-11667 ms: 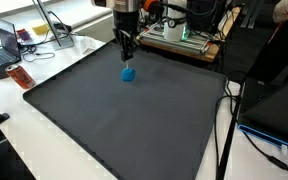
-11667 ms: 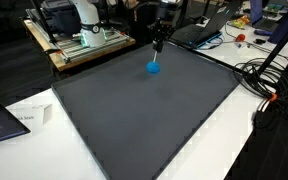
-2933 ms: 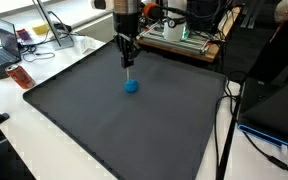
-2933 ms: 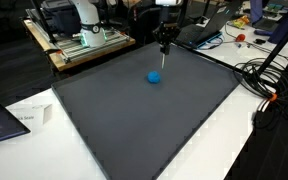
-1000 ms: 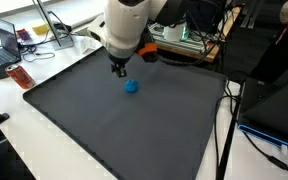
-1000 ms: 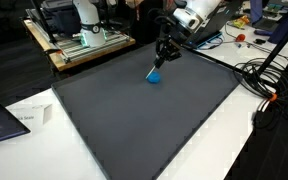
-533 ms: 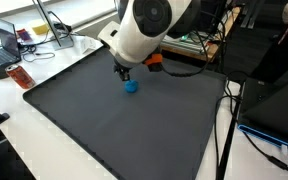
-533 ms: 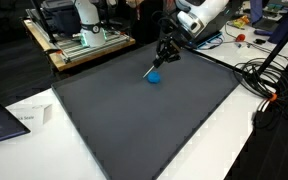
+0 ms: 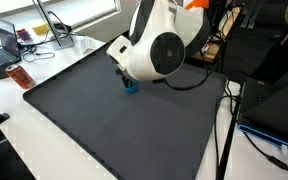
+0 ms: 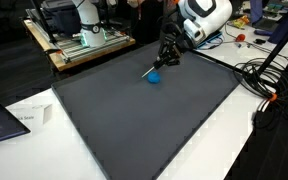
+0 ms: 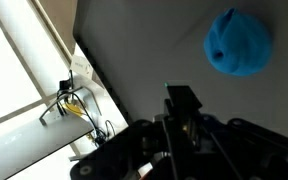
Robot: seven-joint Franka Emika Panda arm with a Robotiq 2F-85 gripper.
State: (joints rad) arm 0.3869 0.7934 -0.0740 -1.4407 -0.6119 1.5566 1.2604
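Ball (image 10: pixel 154 77), small and blue, sits on the dark mat (image 10: pixel 134 125), up near its far edge. The gripper (image 10: pixel 165 57) hangs tilted just beside and above it. Its jaws are pinched close together on a thin stick (image 10: pixel 150 70). The stick slants down past the ball, but I cannot tell if they touch. In an exterior view the big white arm (image 9: pixel 154 50) hides the gripper, and only a bit of the ball peeks out below.
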